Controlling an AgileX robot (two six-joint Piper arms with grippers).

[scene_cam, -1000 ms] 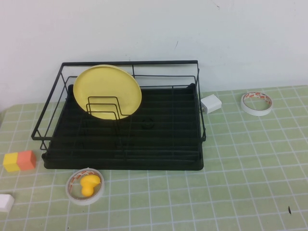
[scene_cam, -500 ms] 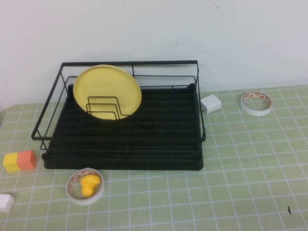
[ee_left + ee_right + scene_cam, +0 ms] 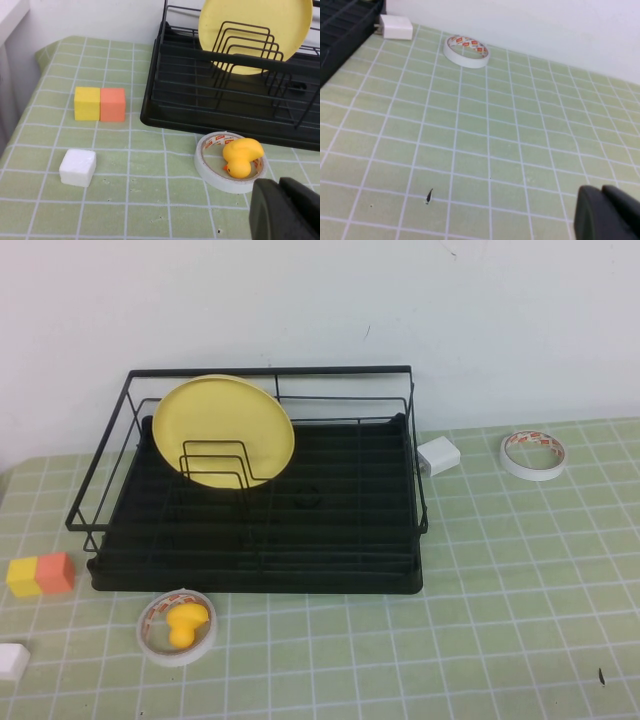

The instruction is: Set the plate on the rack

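Note:
The pale-yellow plate (image 3: 222, 430) stands on edge in the divider loops at the back left of the black wire rack (image 3: 330, 550). It also shows in the left wrist view (image 3: 255, 30), inside the rack (image 3: 200, 107). Neither gripper shows in the high view. My left gripper (image 3: 281, 206) is shut and empty, low over the mat near a tape ring, in front of the rack. My right gripper (image 3: 605, 210) is shut and empty over bare mat, well right of the rack (image 3: 340, 30).
A tape ring (image 3: 176, 628) holding a yellow duck (image 3: 186, 622) lies in front of the rack. Yellow and orange cubes (image 3: 40, 574) and a white block (image 3: 12, 661) lie at the left. A white charger (image 3: 438, 455) and a second tape ring (image 3: 532, 454) lie right of the rack.

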